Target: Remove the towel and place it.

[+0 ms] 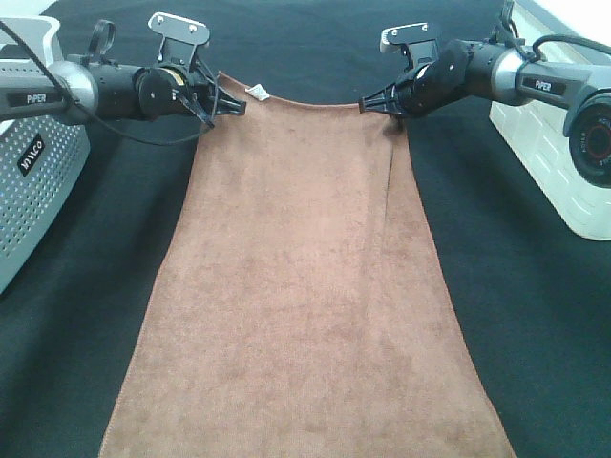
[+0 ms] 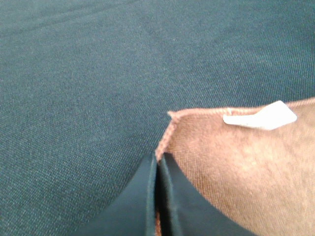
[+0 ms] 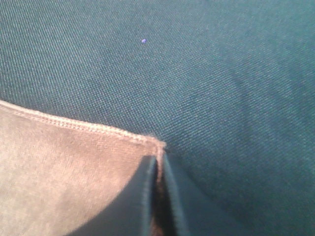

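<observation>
left gripper point(image 1: 234, 105): clamped on towel point(image 1: 305, 305) corner beside tag point(image 1: 258, 93)
right gripper point(image 1: 368, 103): pinching opposite corner
towel: 1, spread on black cloth point(image 1: 535, 334)
tag: 1, white
baskets: 2, one either side

On the grey metal barrel of my left arm point(image 1: 38, 95) I read "PIPER", and the same word sits on my right arm's silver barrel point(image 1: 539, 84). The perforated grey plastic basket point(image 1: 33, 157) carries lettering that looks like "MYLCO".
</observation>
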Available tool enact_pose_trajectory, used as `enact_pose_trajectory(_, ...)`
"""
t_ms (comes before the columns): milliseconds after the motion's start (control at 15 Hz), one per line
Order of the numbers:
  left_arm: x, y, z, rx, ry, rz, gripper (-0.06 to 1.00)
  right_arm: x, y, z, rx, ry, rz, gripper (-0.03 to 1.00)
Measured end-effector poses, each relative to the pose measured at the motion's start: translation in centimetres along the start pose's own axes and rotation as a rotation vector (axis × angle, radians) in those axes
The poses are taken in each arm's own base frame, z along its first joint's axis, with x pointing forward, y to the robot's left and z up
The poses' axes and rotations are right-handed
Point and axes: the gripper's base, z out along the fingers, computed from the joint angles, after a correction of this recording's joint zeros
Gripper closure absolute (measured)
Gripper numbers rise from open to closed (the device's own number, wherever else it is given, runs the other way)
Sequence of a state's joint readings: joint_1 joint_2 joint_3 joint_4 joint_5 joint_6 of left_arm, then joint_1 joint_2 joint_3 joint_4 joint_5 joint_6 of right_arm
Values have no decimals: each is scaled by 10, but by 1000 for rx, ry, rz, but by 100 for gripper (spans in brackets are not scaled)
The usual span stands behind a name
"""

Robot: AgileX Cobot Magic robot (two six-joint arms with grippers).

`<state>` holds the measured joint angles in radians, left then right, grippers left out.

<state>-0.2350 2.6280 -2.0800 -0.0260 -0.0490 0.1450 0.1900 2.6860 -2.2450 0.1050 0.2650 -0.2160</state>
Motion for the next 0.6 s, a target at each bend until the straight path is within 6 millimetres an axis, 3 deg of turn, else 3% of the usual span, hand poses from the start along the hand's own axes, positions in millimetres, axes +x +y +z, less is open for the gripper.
enact_pose_trajectory(267, 8, -1, 5, -4, -24, 0, 90, 0, -6, 3, 13, -34, 12, 54)
enact_pose_trajectory(400, 12, -1, 7, -6, -37, 0, 77, 0, -17, 3, 30, -52, 29, 47)
enact_pose_trajectory(533, 11, -1, 7, -8, -48, -1, 53, 1, -24, 2, 38, -49, 37, 46)
enact_pose_trajectory(600, 11, -1, 7, -8, -48, -1, 53, 1, -24, 2, 38, -49, 37, 46)
